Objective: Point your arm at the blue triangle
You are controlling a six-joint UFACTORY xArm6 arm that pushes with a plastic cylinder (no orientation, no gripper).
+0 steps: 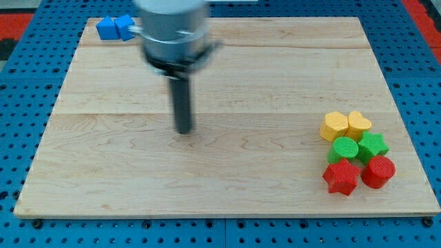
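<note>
Nearest, at the board's right near corner, six small blocks huddle touching one another: a red star (340, 178) and a red cylinder (378, 171) in front, a green cylinder (344, 149) and a green star (373, 145) behind them, then a yellow hexagon (335, 125) and a yellow heart (359, 123) farthest back. They look like matte moulded plastic with ribbed sides, and they lie well apart from anything the task concerns, so they need no touching. The wooden board (275, 76) is pale, smooth, planked lengthwise, resting on a blue pegboard (427, 83). Left of centre, my tip (183, 130) moves fast just above bare wood, a dark straight rod under a blurred grey housing; there is no claw here, so nothing is open, closed or held. Farthest, at the left far corner, two blue blocks touch: the blue triangle and, just right of it, a blue cube-like block. My tip is well apart from the triangle, so pointing calls for travel far and leftward.
</note>
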